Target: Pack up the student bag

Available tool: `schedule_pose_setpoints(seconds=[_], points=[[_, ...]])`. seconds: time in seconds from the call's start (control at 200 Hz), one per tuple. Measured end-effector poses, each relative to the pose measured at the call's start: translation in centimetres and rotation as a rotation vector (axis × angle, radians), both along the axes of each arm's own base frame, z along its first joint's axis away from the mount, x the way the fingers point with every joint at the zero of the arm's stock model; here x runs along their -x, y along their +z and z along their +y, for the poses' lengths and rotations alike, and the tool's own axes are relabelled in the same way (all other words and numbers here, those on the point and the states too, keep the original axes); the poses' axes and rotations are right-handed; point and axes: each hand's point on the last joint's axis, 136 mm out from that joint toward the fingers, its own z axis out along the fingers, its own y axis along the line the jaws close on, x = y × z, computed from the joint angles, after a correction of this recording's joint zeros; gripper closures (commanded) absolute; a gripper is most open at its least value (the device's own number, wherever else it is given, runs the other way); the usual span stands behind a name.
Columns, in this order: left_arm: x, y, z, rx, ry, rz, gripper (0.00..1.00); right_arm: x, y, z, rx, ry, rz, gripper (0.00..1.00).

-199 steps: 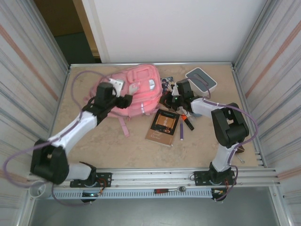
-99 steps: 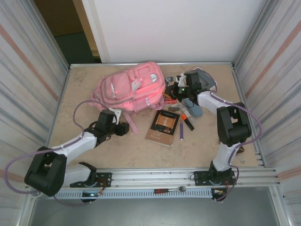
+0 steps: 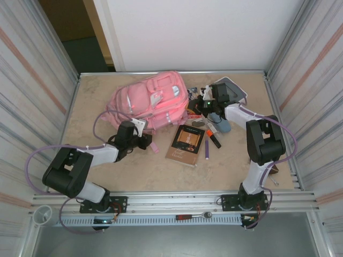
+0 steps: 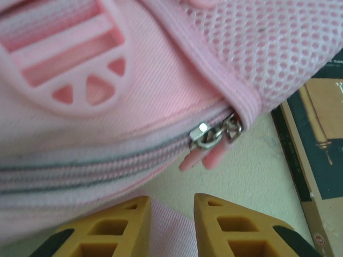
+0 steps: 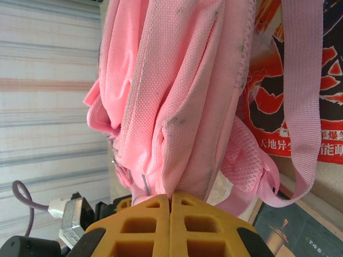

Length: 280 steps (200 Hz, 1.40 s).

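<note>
Overhead view's bright and even, kinda low-res and soft, barely any shadows on the table (image 3: 161,179). Wrist closeups are sharper, and the student bag (image 4: 161,96) weave shows clearly.

We see the student bag (image 3: 150,101) in soft pink woven cloth, matt and finely ribbed, with open mesh (image 4: 268,43) along one side, a smooth moulded plastic patch (image 4: 69,59) and a shiny metal zip slider (image 4: 206,136). The fingers (image 4: 236,230) of the left gripper (image 4: 171,199) look like matt yellow plastic, and the book (image 3: 187,140) wears a dull card cover. We find the table (image 3: 161,171) a pale, speckled matt surface, its near edge lined by a bare metal rail (image 3: 177,199), with striped cloth curtains (image 3: 32,91) at its sides.
</note>
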Motion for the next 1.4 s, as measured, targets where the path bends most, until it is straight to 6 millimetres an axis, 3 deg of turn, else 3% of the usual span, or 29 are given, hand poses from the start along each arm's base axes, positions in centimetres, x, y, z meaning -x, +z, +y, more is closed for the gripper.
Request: schedule_pose_setpoints(seconds=[0.261, 0.571, 0.776, 0.987, 1.298, 1.403], points=[[-0.6, -1.0, -0.7, 0.014, -0.020, -0.007, 0.72, 0.0, 0.0, 0.0, 0.000, 0.000, -0.001, 1.00], [-1.1, -0.6, -1.8, 0.043, -0.073, -0.051, 0.63, -0.3, 0.2, 0.0, -0.002, -0.002, -0.006, 1.00], [-1.3, -0.6, -2.0, 0.039, -0.088, -0.070, 0.73, -0.5, 0.4, 0.1, -0.004, -0.002, -0.014, 1.00], [-1.5, -0.8, -2.6, 0.057, -0.116, -0.080, 0.76, -0.5, 0.4, 0.1, -0.004, -0.002, -0.015, 1.00], [-1.8, -0.1, -3.2, 0.073, -0.150, -0.134, 1.00, -0.8, 0.4, -0.3, 0.015, 0.008, -0.033, 1.00], [-1.5, 0.1, -3.1, 0.082, -0.157, -0.149, 1.00, -0.7, 0.2, -0.3, 0.030, 0.022, -0.032, 1.00]])
